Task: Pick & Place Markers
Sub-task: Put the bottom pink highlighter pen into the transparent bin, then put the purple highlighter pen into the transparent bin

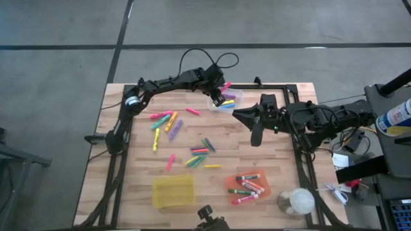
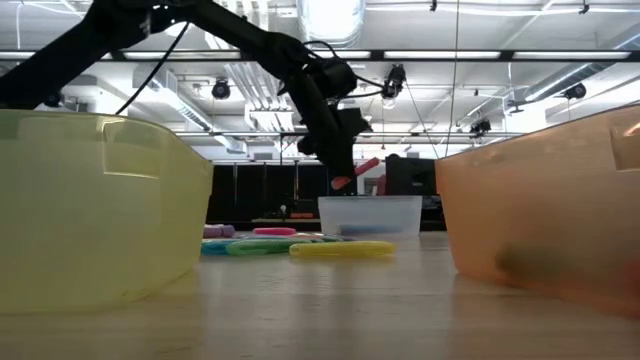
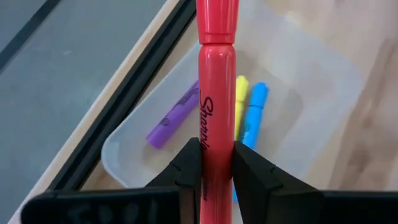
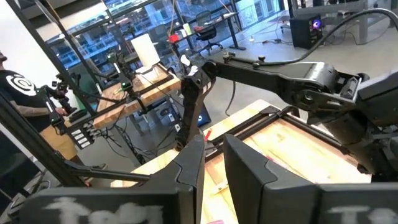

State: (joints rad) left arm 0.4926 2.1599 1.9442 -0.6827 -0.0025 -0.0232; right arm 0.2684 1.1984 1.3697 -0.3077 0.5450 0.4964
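Left gripper [image 3: 216, 163] clamped on a pink marker [image 3: 216, 93] above the clear bin [image 3: 323, 74], wrist view revealing purple, yellow and blue markers inside, right gripper [image 1: 255, 136] idle, fingers narrowly parted, empty, above the tabletop [image 1: 128, 192].

Glossy plastic marker [image 3: 216, 106], frosted plastic bin [image 3: 323, 74]

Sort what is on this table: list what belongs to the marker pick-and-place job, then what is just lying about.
Belongs to the job:
- pink marker clamped in the left gripper
- clear bin below it, holding purple, yellow and blue markers
- loose markers on the wood
- yellow bin
- orange bin with markers inside

Lying about:
- roundish white object at the table corner
- right gripper, idle
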